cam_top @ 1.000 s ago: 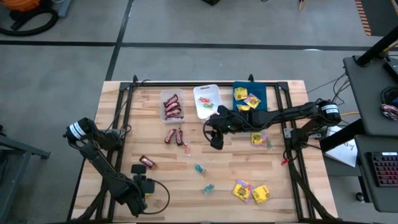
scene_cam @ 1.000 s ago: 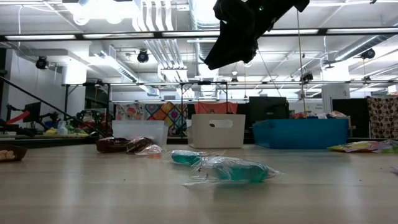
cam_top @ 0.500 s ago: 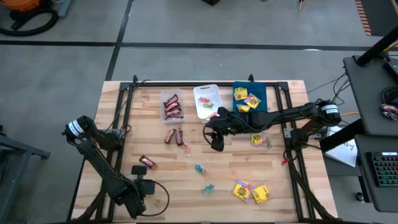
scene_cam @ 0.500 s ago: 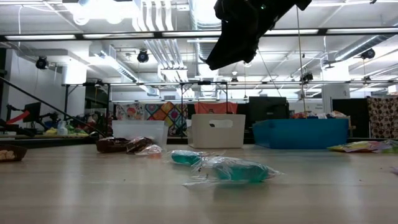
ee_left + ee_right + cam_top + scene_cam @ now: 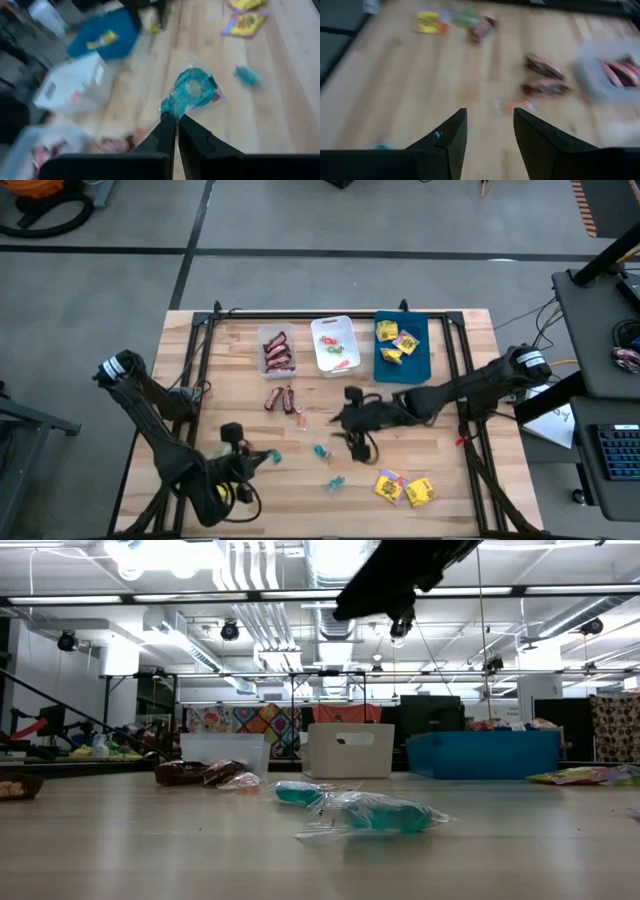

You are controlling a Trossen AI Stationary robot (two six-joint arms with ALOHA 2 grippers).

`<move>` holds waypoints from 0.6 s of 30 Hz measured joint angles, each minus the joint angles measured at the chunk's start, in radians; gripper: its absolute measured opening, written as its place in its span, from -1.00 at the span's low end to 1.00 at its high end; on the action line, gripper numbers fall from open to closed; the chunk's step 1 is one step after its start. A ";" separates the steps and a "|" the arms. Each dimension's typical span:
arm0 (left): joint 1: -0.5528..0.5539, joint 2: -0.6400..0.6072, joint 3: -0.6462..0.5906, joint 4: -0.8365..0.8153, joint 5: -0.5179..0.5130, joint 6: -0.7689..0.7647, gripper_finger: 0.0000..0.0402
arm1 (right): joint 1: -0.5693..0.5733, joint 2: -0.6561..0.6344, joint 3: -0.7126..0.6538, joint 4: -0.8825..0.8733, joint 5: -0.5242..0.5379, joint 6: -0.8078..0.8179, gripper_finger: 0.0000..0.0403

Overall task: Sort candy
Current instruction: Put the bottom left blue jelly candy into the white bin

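Observation:
My left gripper (image 5: pixel 260 459) is near the table's near left, shut on a teal wrapped candy (image 5: pixel 192 90) that is clear of the wood. My right gripper (image 5: pixel 356 442) hangs open over the table's middle with nothing between its fingers (image 5: pixel 487 135). Loose candy lies on the wood: three dark bars (image 5: pixel 280 398), two teal pieces (image 5: pixel 320 450), yellow packets (image 5: pixel 404 489) and a small red piece (image 5: pixel 520 105). At the far edge stand a clear tray (image 5: pixel 277 352) with dark bars, a white tray (image 5: pixel 333 343) with small pieces, and a blue tray (image 5: pixel 402 345) with yellow packets. My left gripper pinches the teal candy by the twisted end of its wrapper (image 5: pixel 167 106), between the tips of its two fingers. The fingers slant downward. The candy sticks out beyond the fingertips, lifted clear of the table.
Black rails (image 5: pixel 200 350) run along the table's left and right sides. In the low view my right arm (image 5: pixel 400 575) shows overhead, with two teal candies (image 5: pixel 385 815) on the wood below. Bare wood lies at the near middle of the table.
My left gripper has risen from the near left corner and swung toward the table's right, tipping up, and now carries a teal candy clear of the wood. My right gripper has swung from the middle toward the table's near edge, staying open.

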 joint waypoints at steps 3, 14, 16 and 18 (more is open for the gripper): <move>0.038 -0.026 -0.074 0.163 -0.023 0.143 -1.00 | 0.056 0.002 -0.055 0.167 0.000 -0.019 -0.24; 0.205 -0.049 -0.465 1.103 0.087 0.459 -1.00 | 0.099 0.080 -0.144 0.593 0.003 -0.235 -0.24; 0.222 -0.047 -0.510 1.238 0.088 0.474 -1.00 | 0.099 0.106 -0.135 0.620 0.003 -0.243 -0.24; 0.239 -0.037 -0.541 1.341 0.088 0.495 -1.00 | 0.099 0.129 -0.124 0.651 0.003 -0.252 -0.23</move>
